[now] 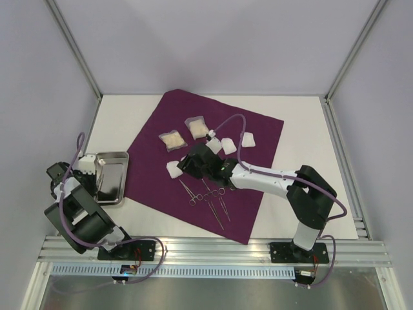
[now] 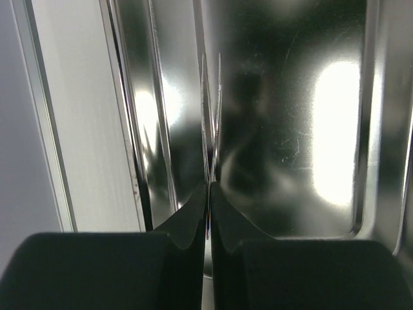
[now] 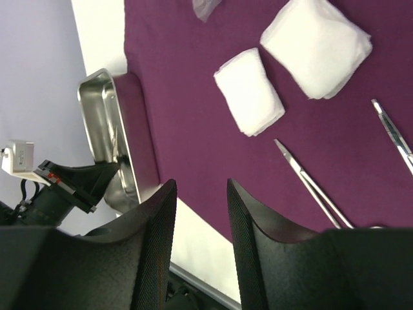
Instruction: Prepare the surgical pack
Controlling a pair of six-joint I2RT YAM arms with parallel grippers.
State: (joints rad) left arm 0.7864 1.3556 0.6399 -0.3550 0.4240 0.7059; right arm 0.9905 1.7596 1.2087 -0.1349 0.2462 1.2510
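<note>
Plum drape [image 1: 151,174], white worktop [image 1: 303,135]
Drape plain deep purple; gauze [image 1: 174,169] white; 2 packets [image 1: 171,141] pale tan; tray [image 1: 111,181] mirror-bright silver; instruments [image 3: 303,173] silver.

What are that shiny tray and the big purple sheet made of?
The tray looks like polished metal, probably stainless steel: its walls show bright, mirror-like reflections. The purple sheet seems to be cloth with a matte finish: no glare, lying limp and flat on the table.

Bright even overhead light; glare on steel tray [image 2: 335,129]; near fingers [image 2: 97,271] soft-focus.
</note>
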